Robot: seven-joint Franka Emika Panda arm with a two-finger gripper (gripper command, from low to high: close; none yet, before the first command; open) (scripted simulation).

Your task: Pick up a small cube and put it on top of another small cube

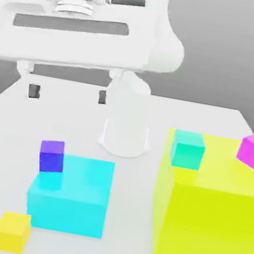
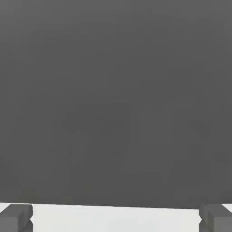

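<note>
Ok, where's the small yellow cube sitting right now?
In the exterior view the small yellow cube sits on the table at the lower left, just off the near left corner of the big cyan block, apart from the hand farther back.

Exterior view: close, slightly above, facing arm across pale grey table (image 1: pixel 11 132). Hand view: level, past wide-apart dark grey fingertips (image 2: pixel 16 216); table edge shared.

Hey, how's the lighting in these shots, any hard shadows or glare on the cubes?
Exterior view: even, diffuse light, no glare; the small yellow cube and purple cube show flat colour with darker side faces and no crisp cast shadows on the white table. Hand view: a dull grey backdrop above a pale table strip, the gripper fingertips evenly lit.
</note>
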